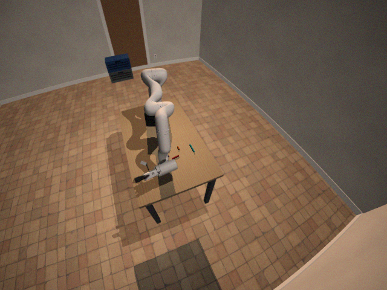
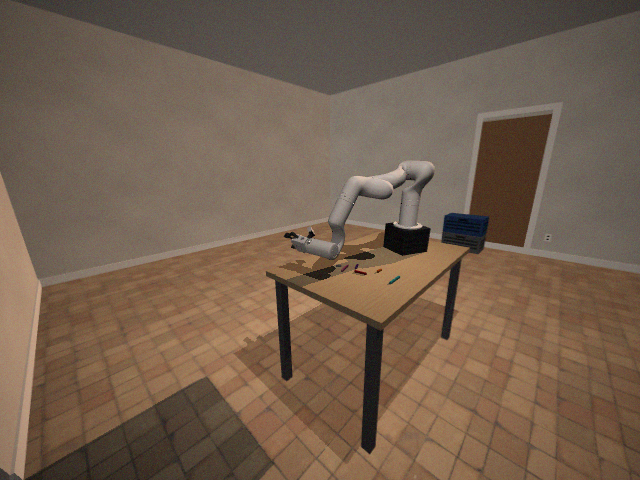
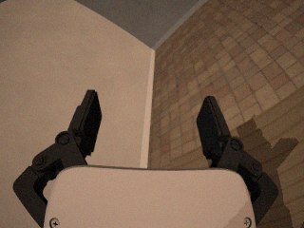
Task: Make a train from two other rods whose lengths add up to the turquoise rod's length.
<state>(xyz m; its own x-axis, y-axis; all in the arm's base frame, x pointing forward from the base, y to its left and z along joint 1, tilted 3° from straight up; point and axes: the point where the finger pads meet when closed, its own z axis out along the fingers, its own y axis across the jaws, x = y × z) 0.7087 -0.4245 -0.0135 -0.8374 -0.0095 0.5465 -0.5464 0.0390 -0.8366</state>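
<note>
The turquoise rod point(image 2: 393, 280) lies on the table point(image 2: 361, 304), nearest me. Behind it are the orange rod point(image 2: 378, 270) and red rod point(image 2: 360, 271). Farther off, the gripper point(image 2: 289, 236) hangs wide open, holding nothing.

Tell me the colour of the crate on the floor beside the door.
Blue over grey, clearest in the exterior view: stacked crate.

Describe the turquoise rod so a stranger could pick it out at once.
Start at the wooden table with dark legs where the white robot arm stands on a black base. On the side of the top away from the arm's open tool lies the thin turquoise rod. It lies apart from the red rod and orange rod, and is the only blue-green one.
</note>
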